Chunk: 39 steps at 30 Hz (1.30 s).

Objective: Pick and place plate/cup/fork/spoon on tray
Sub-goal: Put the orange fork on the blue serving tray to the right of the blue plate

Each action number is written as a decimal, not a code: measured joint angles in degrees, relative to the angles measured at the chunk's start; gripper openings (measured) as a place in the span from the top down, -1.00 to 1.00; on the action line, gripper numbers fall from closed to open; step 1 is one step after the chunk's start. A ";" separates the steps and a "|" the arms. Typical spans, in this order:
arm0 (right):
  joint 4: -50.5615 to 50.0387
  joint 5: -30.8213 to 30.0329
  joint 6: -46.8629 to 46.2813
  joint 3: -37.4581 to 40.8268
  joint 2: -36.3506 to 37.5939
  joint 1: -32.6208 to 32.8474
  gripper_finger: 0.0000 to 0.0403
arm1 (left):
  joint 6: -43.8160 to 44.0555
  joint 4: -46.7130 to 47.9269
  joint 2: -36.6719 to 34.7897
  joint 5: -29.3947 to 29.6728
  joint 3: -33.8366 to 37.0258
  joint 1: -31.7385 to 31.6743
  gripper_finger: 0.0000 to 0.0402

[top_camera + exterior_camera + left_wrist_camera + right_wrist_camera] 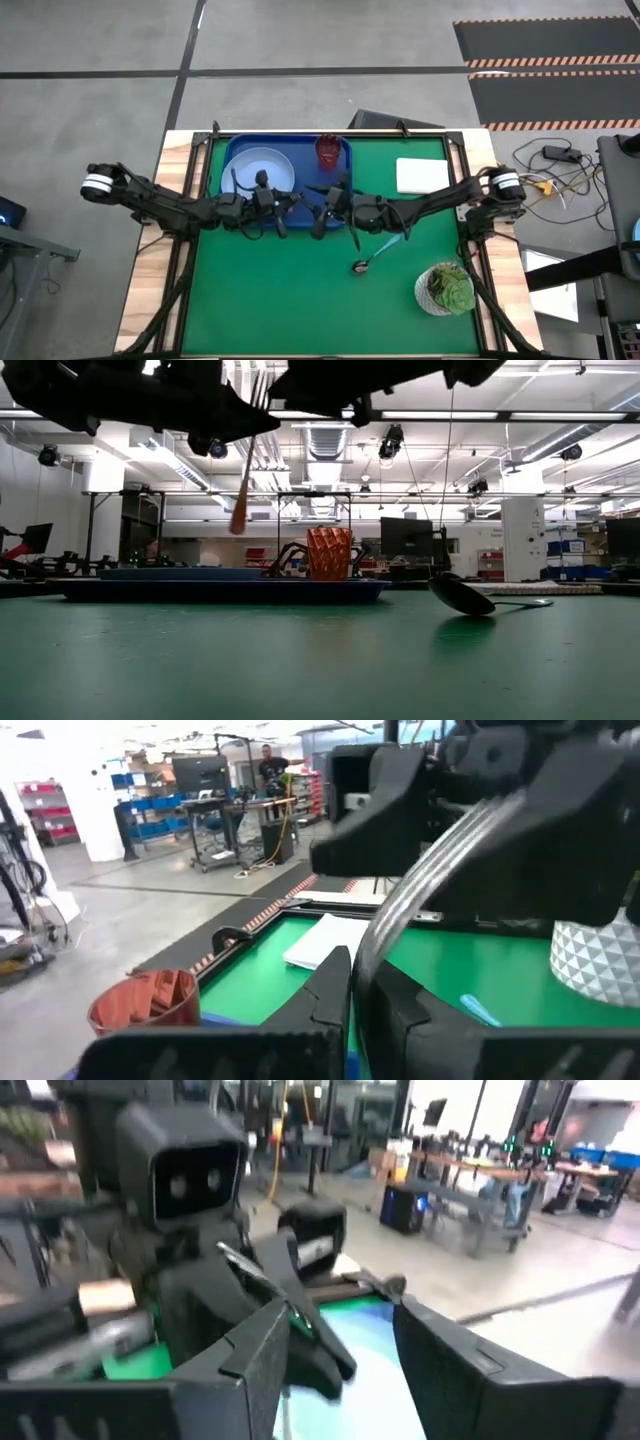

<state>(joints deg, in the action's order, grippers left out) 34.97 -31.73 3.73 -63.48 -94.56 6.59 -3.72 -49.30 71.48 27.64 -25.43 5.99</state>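
Note:
My left gripper is shut on the fork above the tray's near right part; it also shows in the high view. The fork's orange handle hangs down in the low view. My right gripper is open, facing the left one, its fingers beside the fork's metal end; I cannot tell whether they touch it. The dark-blue tray holds the pale-blue plate and the reddish cup, standing upright. The spoon lies on the green mat, its bowl down. My left gripper pinches the fork's silver metal shank between its two fingers, which come level from the table's left and lie across it. The metal part rises past the fingers. The handle hangs slanting below, clear of the tray and the table.
A white pad lies at the far right of the mat. A white pot with a green succulent stands at the near right. Open green mat lies along the near side.

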 joint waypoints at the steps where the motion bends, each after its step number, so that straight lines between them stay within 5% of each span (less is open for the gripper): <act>1: -2.63 0.01 -0.70 0.00 0.73 -0.09 0.16 | 1.01 -0.16 0.00 -0.26 0.00 -0.27 1.00; 14: -26.49 3.27 -10.10 0.47 5.88 -0.88 0.15 | 7.95 -3.41 -0.02 -1.28 2.14 -3.42 1.00; 18: -26.41 14.39 -11.94 1.71 3.98 -2.73 0.15 | 7.92 -4.11 -0.02 -3.40 2.10 -3.42 1.00; 28: -13.72 29.58 -9.30 1.62 -0.62 -8.57 0.15 | 6.55 -5.19 -0.04 -8.19 2.08 -3.42 1.00; 39: -6.55 39.04 -8.21 0.42 -4.97 -10.08 0.21 | 6.35 -5.85 -0.04 -9.99 2.05 -3.41 1.00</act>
<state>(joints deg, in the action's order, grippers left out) 28.42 7.30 -4.48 -63.06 -99.53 -3.49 2.63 -55.15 71.44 17.65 -23.38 2.58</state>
